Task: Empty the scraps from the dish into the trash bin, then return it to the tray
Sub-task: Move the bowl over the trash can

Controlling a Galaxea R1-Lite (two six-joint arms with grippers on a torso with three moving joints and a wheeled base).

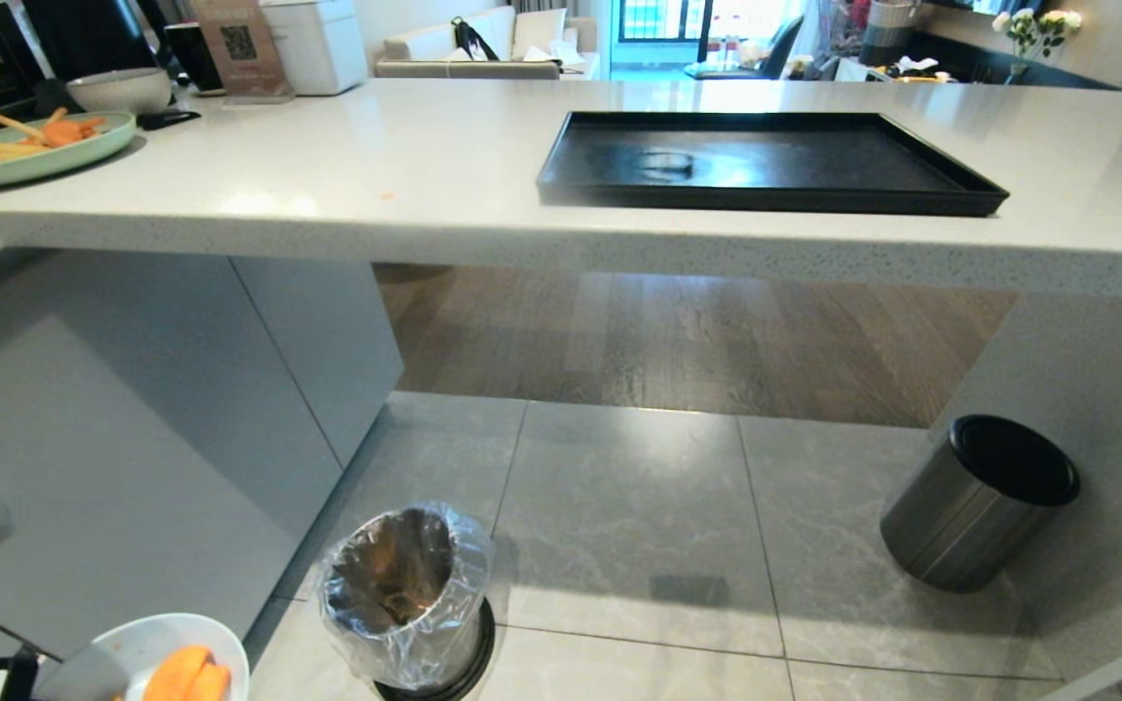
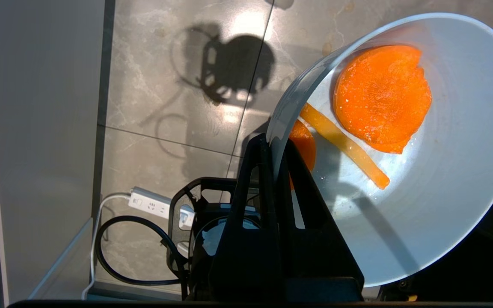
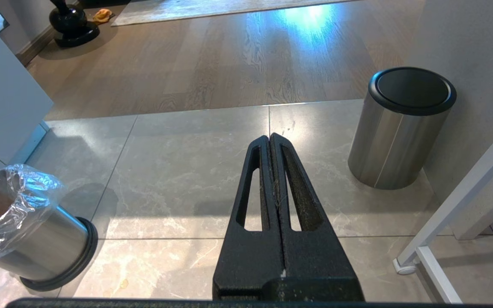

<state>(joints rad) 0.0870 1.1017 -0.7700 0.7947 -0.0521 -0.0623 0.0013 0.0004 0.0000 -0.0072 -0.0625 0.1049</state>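
My left gripper [image 2: 275, 143] is shut on the rim of the dish [image 2: 443, 179], a small pale bowl held low over the floor. The scraps [image 2: 381, 98] lie inside it: orange carrot pieces and a pale yellow stick. In the head view the dish [image 1: 137, 647] shows at the bottom left corner, just left of the trash bin [image 1: 405, 604], a shiny metal bin lined with clear plastic. The black tray [image 1: 766, 166] lies bare on the counter top. My right gripper [image 3: 270, 139] hangs shut above the floor tiles, holding nothing.
A brushed-steel cylinder with a black top [image 1: 980, 501] stands on the floor at the right. A pale green plate of orange and yellow pieces [image 1: 30, 146] and a grey bowl [image 1: 120, 90] sit on the counter's far left. A power strip and cable [image 2: 152, 203] lie below the dish.
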